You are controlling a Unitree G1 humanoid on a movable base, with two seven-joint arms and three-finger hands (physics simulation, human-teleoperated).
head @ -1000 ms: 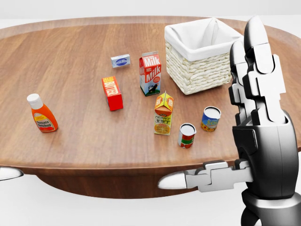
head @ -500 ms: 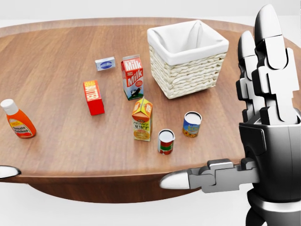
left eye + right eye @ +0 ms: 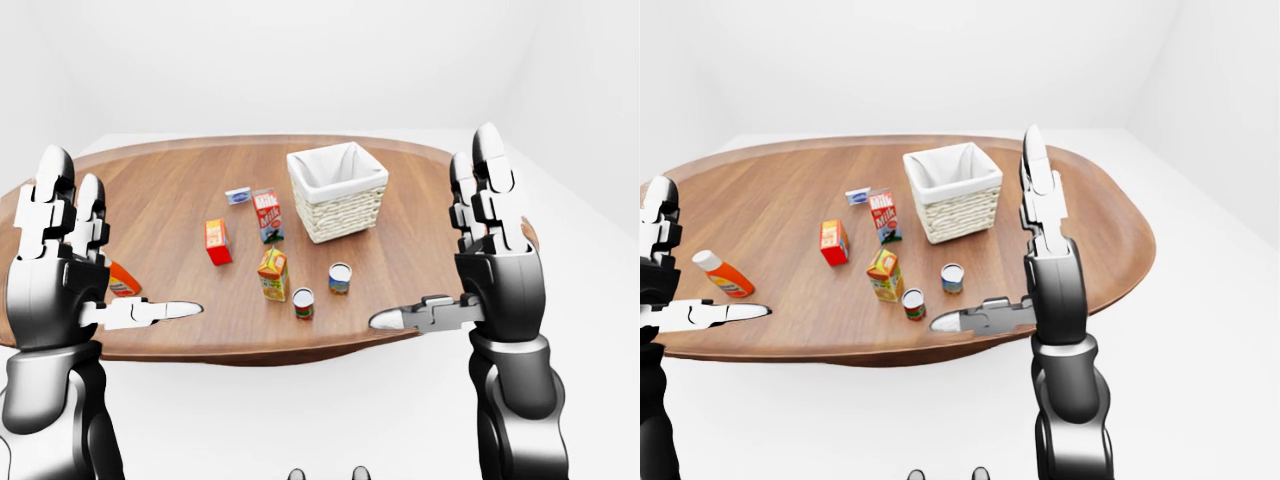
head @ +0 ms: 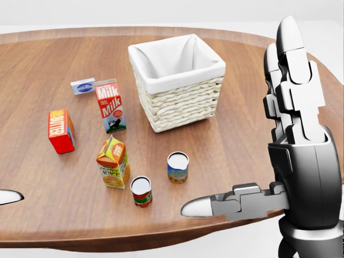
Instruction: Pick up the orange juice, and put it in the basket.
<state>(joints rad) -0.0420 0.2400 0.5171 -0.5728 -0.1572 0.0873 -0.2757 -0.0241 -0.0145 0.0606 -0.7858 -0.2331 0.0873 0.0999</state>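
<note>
orange juice, upright gable-top orange carton

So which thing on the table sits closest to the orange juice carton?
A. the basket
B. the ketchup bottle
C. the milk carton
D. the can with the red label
D: in the head view the red-labelled can stands just right of and below the orange juice carton, nearer than the milk carton or the basket.

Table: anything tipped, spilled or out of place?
Nothing stands out. Orange juice, milk carton, both cans and the basket stand upright on the table, apart from each other. Left hand and right hand are open, holding nothing.
</note>
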